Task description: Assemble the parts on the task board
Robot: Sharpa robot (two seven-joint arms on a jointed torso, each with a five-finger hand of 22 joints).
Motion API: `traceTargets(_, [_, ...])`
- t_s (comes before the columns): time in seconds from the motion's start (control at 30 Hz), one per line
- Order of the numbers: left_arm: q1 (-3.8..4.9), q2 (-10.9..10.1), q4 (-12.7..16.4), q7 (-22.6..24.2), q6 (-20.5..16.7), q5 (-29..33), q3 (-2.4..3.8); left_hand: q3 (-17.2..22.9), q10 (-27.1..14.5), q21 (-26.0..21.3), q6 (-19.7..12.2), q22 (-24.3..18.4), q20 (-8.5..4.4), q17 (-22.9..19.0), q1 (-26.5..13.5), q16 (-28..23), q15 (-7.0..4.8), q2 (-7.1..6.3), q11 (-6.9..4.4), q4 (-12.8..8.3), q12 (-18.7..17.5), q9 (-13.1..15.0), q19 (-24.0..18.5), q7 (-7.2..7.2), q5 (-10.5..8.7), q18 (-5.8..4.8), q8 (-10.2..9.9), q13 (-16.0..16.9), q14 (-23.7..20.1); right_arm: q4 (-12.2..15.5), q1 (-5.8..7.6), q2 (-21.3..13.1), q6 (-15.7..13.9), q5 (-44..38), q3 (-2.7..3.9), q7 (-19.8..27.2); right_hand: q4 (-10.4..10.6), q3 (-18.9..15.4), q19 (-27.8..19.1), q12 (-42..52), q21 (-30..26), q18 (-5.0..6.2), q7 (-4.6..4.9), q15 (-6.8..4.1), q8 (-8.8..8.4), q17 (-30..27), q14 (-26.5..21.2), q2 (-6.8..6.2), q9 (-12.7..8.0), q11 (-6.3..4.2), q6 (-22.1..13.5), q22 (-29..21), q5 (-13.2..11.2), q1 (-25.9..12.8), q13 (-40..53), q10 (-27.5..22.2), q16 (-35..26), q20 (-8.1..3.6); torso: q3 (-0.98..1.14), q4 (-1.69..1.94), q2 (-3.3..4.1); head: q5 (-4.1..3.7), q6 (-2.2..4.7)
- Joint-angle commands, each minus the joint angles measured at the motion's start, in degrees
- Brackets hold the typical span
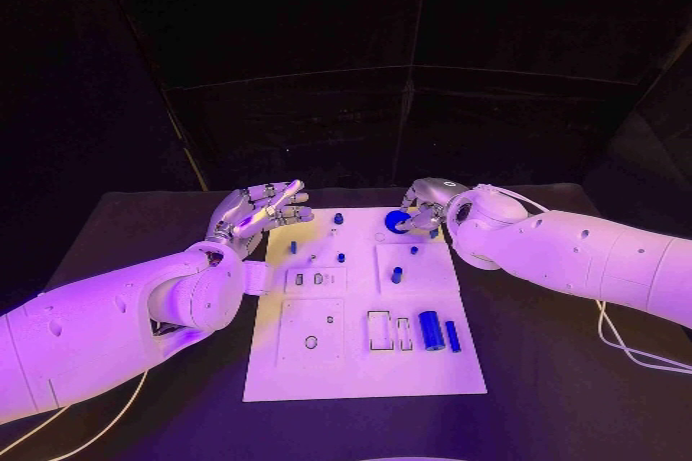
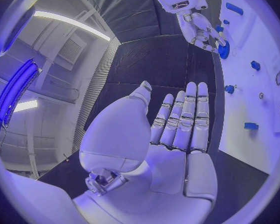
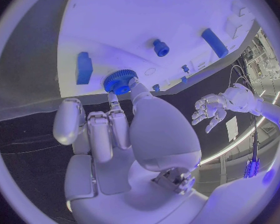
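The white task board (image 1: 361,366) lies in the middle of the black table. At its far edge my right hand (image 1: 428,203) pinches a blue toothed gear (image 1: 397,221) between thumb and finger; in the right wrist view the gear (image 3: 120,80) sits at the fingertips (image 3: 115,102), just over the board. My left hand (image 1: 263,211) hovers by the board's far left corner, holding nothing, fingers straight and apart (image 2: 184,119). A large blue cylinder (image 1: 430,330) and a thinner blue bar (image 1: 451,336) lie on the board's near right part.
Small blue pegs (image 1: 339,218) stand on the far part of the board, and a blue oblong piece (image 1: 397,274) stands on a raised flat plate. Empty slots (image 1: 379,331) lie beside the cylinder. A cable (image 1: 635,351) trails on the table at the right.
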Motion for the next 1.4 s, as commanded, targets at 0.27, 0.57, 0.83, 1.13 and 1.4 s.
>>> traceTargets(0.27, [0.09,0.08,0.05,-0.08,0.99,-0.37,0.05,-0.02,-0.05,-0.3,0.08,-0.07,0.4,0.04,0.43,-0.34,0.39,0.09,0.27,-0.44,-0.39,-0.09,-0.05,2.57,-0.01,0.02,-0.36,-0.05,-0.2,0.25,-0.27,0.12,-4.34,-2.36,-0.09,-2.2,-0.91,1.5,0.68,1.75,0.52,-0.5,-1.77,-1.74,1.49,12.29,5.37,2.53,1.04,-1.9,5.31,0.7,-1.74,1.77,10.17,2.68,0.24,-1.33,0.01,0.01,0.0,0.14,0.04])
traceTargets(0.57, [0.09,0.07,0.03,-0.19,1.08,-0.37,0.05,-0.02,-0.05,-0.3,0.08,-0.07,0.4,0.04,0.43,-0.34,0.39,0.09,0.27,-0.44,-0.39,-0.09,-0.05,2.57,-0.01,0.02,-0.36,-0.05,-0.2,1.66,-0.35,-0.28,-9.54,-2.92,-0.09,-1.62,-1.51,2.15,0.93,1.98,0.68,-0.59,-1.93,-2.01,1.22,12.54,5.42,2.56,1.12,-2.12,5.69,1.07,-1.87,2.35,10.45,2.9,0.32,-1.65,0.02,-0.05,-0.04,0.2,0.24])
traceTargets(0.83, [0.09,0.01,0.0,-0.21,1.13,-0.37,0.05,-0.02,-0.04,-0.33,0.08,-0.08,0.41,0.04,0.47,-0.37,0.39,0.11,0.28,-0.49,-0.42,-0.09,-0.06,2.58,-0.01,0.02,-0.38,-0.06,-0.2,6.62,-0.38,-1.13,-11.21,-4.01,-0.08,-1.02,-1.57,2.19,0.97,1.92,0.7,-0.61,-1.89,-2.02,1.02,12.64,5.45,2.4,1.09,-2.1,5.62,1.12,-2.08,2.28,10.4,2.87,0.36,-1.71,0.01,-0.07,-0.02,0.46,0.26])
traceTargets(1.13, [0.09,-0.14,-0.13,-0.22,1.15,-0.37,0.05,-0.02,-0.04,-0.34,0.09,-0.09,0.41,0.04,0.5,-0.38,0.39,0.12,0.28,-0.52,-0.43,-0.09,-0.07,2.58,0.0,0.02,-0.4,-0.06,-0.2,10.57,-0.38,-0.37,-11.1,-5.61,-0.07,-1.25,-1.58,2.2,0.98,1.91,0.71,-0.62,-1.82,-2.02,0.79,12.59,5.44,2.23,1.05,-2.06,5.5,1.13,-2.19,2.13,10.41,2.87,0.34,-1.74,0.01,0.09,0.02,0.81,0.23])
traceTargets(1.4, [0.09,-0.15,-0.29,-0.16,1.14,-0.37,0.05,-0.02,-0.04,-0.34,0.09,-0.09,0.41,0.04,0.5,-0.38,0.39,0.12,0.28,-0.52,-0.43,-0.09,-0.07,2.58,0.0,0.02,-0.4,-0.06,-0.2,10.12,-0.38,2.42,-10.9,-6.35,-0.07,-1.18,-1.47,2.22,1.01,1.95,0.73,-0.63,-1.75,-1.99,0.58,12.61,5.44,2.2,1.03,-2.0,5.44,1.17,-2.28,1.85,10.46,2.91,0.35,-1.75,0.0,0.08,0.08,1.19,0.13])
